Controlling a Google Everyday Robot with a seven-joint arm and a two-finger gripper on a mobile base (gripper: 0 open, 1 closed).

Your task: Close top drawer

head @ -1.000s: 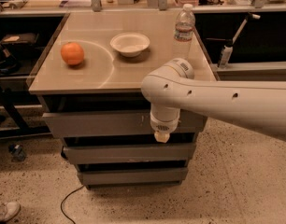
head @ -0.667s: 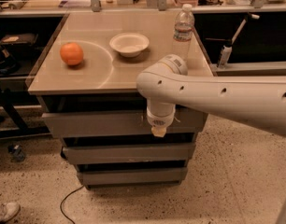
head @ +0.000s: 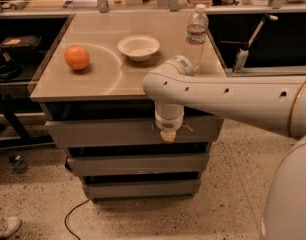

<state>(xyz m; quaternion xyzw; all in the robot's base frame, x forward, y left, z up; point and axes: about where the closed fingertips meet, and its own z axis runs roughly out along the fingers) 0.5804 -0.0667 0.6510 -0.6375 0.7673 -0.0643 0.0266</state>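
The hand (head: 168, 135) sits low against the front of the top drawer (head: 103, 132), just under the front edge of the surface (head: 108, 81) and a little right of its middle. Its pale tip meets the grey panel beside the small white scratches. The hand is pressed together, though the thick wrist hides most of it. The arm (head: 228, 96) reaches in from the right and turns down at the wrist, which looks like a pose for pushing flat on the panel, not for grasping, as the front has no handle to take.

The top drawer looks slightly out: its front reads wider than the two narrower drawer fronts (head: 138, 164) below, and a dark gap shows between it and the surface's front edge. I judge the push has not begun and the drawer is nearly home. Contact near the middle of the front makes sense, as an off-centre shove could rack the drawer on its runners.

On the surface, an orange (head: 77, 57) lies near the left edge, a white bowl (head: 139, 46) toward the far edge, and a water bottle (head: 196, 31) stands at the far right corner. The upright bottle is the likeliest to topple if the drawer slams.
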